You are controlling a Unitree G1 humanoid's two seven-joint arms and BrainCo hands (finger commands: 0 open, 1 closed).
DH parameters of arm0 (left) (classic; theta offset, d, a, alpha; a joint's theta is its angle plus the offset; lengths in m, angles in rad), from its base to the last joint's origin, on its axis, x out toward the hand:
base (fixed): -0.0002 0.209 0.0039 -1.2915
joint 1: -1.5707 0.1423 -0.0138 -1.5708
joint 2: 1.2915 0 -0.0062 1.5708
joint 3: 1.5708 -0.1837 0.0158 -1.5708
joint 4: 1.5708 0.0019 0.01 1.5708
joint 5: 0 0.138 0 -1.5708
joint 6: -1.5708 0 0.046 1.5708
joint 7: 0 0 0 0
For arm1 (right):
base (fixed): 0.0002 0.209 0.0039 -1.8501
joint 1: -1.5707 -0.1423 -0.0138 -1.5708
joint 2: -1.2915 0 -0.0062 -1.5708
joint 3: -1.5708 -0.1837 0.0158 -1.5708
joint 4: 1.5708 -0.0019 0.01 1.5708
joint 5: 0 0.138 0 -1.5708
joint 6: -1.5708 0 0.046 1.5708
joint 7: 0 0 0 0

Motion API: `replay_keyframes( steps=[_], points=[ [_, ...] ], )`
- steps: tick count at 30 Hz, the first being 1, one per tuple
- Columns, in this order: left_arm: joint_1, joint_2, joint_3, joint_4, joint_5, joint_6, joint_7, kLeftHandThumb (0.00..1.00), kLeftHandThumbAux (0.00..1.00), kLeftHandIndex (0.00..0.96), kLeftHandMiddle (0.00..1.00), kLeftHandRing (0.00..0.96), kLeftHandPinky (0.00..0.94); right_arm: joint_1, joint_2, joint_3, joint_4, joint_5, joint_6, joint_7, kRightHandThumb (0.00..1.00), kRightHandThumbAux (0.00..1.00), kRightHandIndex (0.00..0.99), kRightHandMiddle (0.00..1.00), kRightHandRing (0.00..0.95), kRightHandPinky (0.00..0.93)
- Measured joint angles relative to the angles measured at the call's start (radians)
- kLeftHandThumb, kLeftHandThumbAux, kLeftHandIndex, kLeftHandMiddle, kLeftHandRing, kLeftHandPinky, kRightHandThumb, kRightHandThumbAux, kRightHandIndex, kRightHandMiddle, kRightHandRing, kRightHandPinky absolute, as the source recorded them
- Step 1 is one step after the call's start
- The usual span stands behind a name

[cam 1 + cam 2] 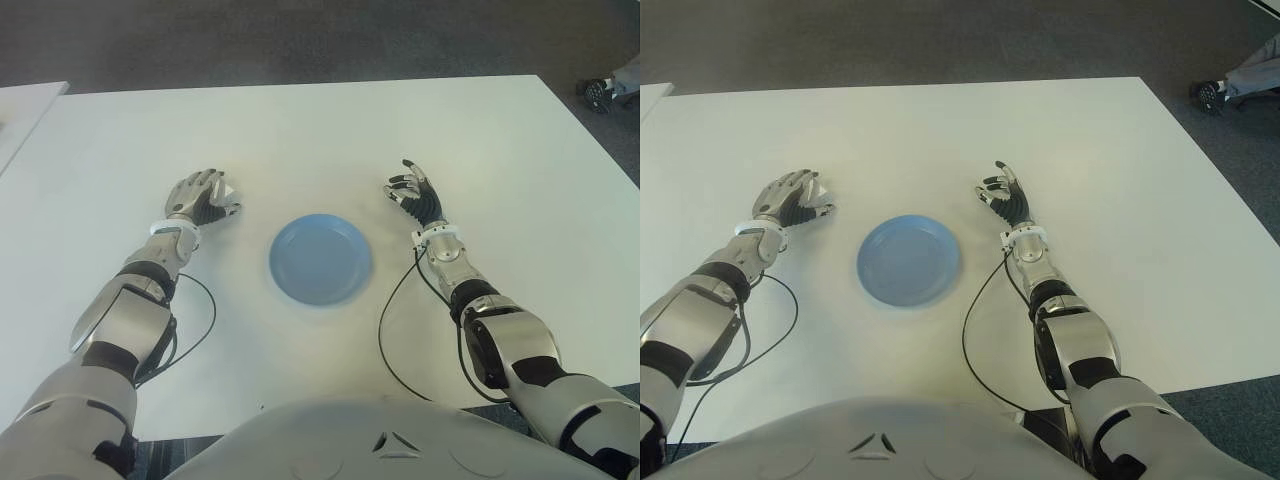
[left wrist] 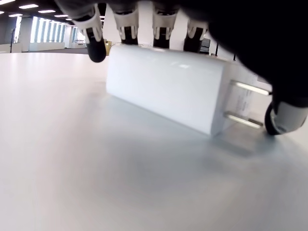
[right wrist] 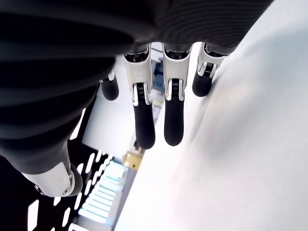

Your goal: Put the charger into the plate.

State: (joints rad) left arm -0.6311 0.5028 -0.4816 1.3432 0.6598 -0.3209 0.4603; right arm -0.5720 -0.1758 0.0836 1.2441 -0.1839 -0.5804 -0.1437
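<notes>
White bench (image 1: 300, 130), broad, bare at its far side. Round blue plate (image 1: 320, 259) sits empty between the arms, handy to either. Left hand (image 1: 203, 197), left of the plate, is cupped over a white block charger (image 2: 166, 89) lying flat on the bench, fingers draped, thumb by the prongs; grip looks unfinished, nothing lifted. Eye views barely show the charger; left wrist view shows it whole. Right hand (image 1: 413, 192), right of the plate, spread, empty.

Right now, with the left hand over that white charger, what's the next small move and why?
Probably close the left hand firmly on the white rectangular charger and lift it slightly. The charger lies on the white table, the fingers draped over its top and the thumb by the prongs, while the round blue plate sits empty to its right. The right hand hangs open beyond the plate.
</notes>
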Motion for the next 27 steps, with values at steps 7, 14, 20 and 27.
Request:
replay_keyframes(
  steps=[7, 14, 20, 27],
  points=[
    [0.002, -0.001, 0.001, 0.0, -0.004, -0.001, 0.0, 0.075, 0.468, 0.0, 0.0, 0.006, 0.06, 0.0, 0.0, 0.0, 0.0, 0.0, 0.0, 0.001, 0.0, 0.614, 0.055, 0.333, 0.302, 0.225],
    [0.003, -0.001, 0.004, 0.0, -0.008, -0.001, -0.007, 0.074, 0.474, 0.0, 0.0, 0.014, 0.077, 0.0, -0.001, 0.0, 0.0, 0.0, 0.0, 0.002, 0.0, 0.632, 0.062, 0.338, 0.316, 0.25],
    [0.004, -0.003, 0.006, -0.001, -0.012, -0.001, -0.008, 0.061, 0.48, 0.0, 0.0, 0.022, 0.077, 0.0, -0.001, 0.0, 0.0, 0.0, 0.0, 0.003, 0.0, 0.633, 0.066, 0.337, 0.32, 0.252],
    [0.007, -0.004, 0.008, 0.0, -0.014, -0.001, -0.008, 0.049, 0.489, 0.0, 0.0, 0.022, 0.069, 0.0, -0.002, 0.0, 0.0, 0.0, 0.0, 0.007, 0.0, 0.625, 0.066, 0.333, 0.318, 0.242]
  ],
)
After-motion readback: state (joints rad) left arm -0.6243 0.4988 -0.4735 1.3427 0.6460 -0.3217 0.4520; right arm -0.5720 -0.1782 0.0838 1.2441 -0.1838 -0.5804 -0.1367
